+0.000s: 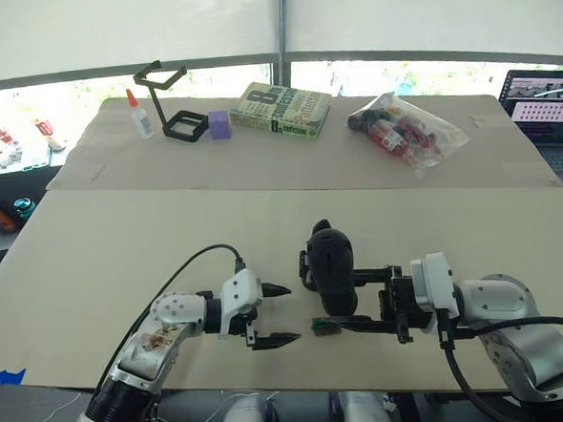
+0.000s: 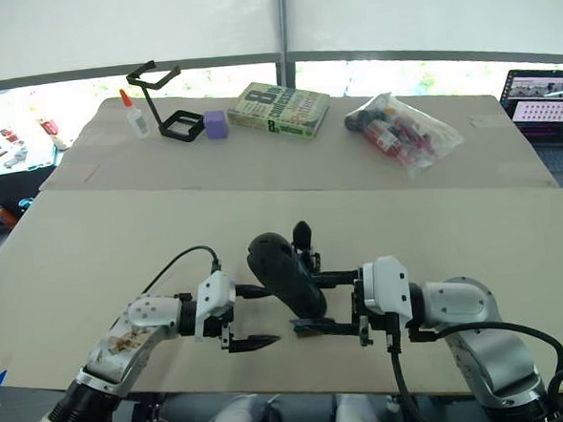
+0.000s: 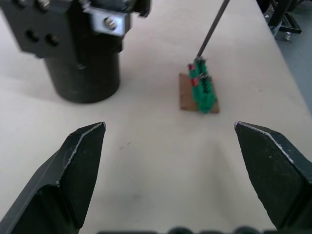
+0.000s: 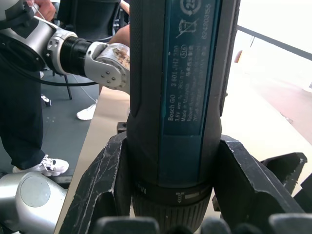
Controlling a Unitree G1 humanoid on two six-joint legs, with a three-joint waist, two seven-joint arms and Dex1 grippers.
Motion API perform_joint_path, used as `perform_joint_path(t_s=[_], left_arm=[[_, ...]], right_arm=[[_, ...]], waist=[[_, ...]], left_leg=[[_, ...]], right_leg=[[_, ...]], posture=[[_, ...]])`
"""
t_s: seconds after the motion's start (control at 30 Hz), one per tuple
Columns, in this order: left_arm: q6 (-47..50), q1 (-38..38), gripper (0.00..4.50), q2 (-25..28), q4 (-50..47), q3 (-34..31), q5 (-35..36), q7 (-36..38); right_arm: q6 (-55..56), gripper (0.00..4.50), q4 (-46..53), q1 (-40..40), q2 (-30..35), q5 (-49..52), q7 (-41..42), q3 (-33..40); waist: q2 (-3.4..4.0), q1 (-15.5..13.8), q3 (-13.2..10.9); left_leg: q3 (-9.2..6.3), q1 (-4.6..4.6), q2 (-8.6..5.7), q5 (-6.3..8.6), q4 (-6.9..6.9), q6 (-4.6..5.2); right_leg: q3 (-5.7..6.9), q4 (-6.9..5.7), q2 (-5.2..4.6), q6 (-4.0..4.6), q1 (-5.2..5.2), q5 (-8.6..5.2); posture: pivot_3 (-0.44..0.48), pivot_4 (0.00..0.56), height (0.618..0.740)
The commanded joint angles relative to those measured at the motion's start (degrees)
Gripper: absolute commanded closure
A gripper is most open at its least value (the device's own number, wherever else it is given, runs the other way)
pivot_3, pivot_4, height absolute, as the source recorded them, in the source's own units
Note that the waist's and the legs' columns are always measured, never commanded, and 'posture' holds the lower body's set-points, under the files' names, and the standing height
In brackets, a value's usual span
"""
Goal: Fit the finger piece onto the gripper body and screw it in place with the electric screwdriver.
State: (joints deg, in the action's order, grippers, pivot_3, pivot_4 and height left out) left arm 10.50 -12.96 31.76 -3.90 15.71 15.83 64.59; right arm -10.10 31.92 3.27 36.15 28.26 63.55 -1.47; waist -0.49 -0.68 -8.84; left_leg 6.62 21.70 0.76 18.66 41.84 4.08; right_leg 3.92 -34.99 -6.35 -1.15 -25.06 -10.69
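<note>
From my head camera I see my right gripper (image 1: 356,304) clamped on the electric screwdriver (image 1: 332,270), its two fingers pressed on either side of the thick black barrel, which stands tilted above the near part of the table (image 1: 121,249). Just under it lies a small green-brown block (image 1: 325,325), resting on the tabletop near the front edge. My left gripper (image 1: 278,315) hovers beside the screwdriver, fingers spread apart with nothing between them. Toward the far edge of the table stand a black wire-frame stand (image 1: 170,103), a glue bottle (image 1: 139,115), a purple block (image 1: 220,125), a book (image 1: 282,110) and a clear bag of small items (image 1: 406,129); a laptop (image 1: 545,106) sits off to the right.

In my left wrist view, my two fingertips (image 3: 82,146) stand wide open over bare tabletop. Beyond them stands the screwdriver's chunky black barrel, held in my right gripper, and beside it the green-brown block (image 3: 200,92) with a thin metal rod (image 3: 213,27) touching its top.

In my right wrist view, my fingers (image 4: 105,170) squeeze the screwdriver's barrel (image 4: 178,97) from both sides, its printed label facing the camera. Behind it shows my left arm (image 4: 83,53), and a person's legs and white shoe (image 4: 46,165) on the floor.
</note>
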Motion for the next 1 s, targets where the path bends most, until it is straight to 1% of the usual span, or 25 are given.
perform_joint_path(t_s=[0.03,0.37,1.0], left_arm=[[-3.45,-0.13,0.0,-0.8,1.39,-0.47,0.24,1.37],[-8.68,2.46,0.0,-2.23,2.16,-0.52,0.61,2.61],[-10.59,3.03,0.0,-1.76,3.44,-2.3,1.09,4.82]], right_arm=[[2.41,2.57,2.34,0.08,0.6,1.29,-0.07,1.69],[2.1,2.57,2.71,-0.72,1.08,1.52,-0.88,2.29],[1.67,2.57,3.15,-2.05,3.82,1.24,-1.13,2.99]], waist=[[0.0,0.0,0.0],[0.0,-0.06,0.0],[0.0,-0.02,0.0]], left_leg=[[0.01,0.0,0.0,0.0,0.0,0.0],[0.0,0.01,0.0,0.0,0.0,0.0],[-0.01,-0.01,0.01,0.01,0.0,0.01]], right_leg=[[0.0,0.0,0.0,0.0,0.0,0.0],[0.0,-0.01,-0.04,0.0,0.0,0.0],[0.0,-0.03,-0.05,0.01,0.0,0.01]], posture=[[0.0,0.15,0.74],[0.0,0.15,0.74],[0.0,0.15,0.74]])
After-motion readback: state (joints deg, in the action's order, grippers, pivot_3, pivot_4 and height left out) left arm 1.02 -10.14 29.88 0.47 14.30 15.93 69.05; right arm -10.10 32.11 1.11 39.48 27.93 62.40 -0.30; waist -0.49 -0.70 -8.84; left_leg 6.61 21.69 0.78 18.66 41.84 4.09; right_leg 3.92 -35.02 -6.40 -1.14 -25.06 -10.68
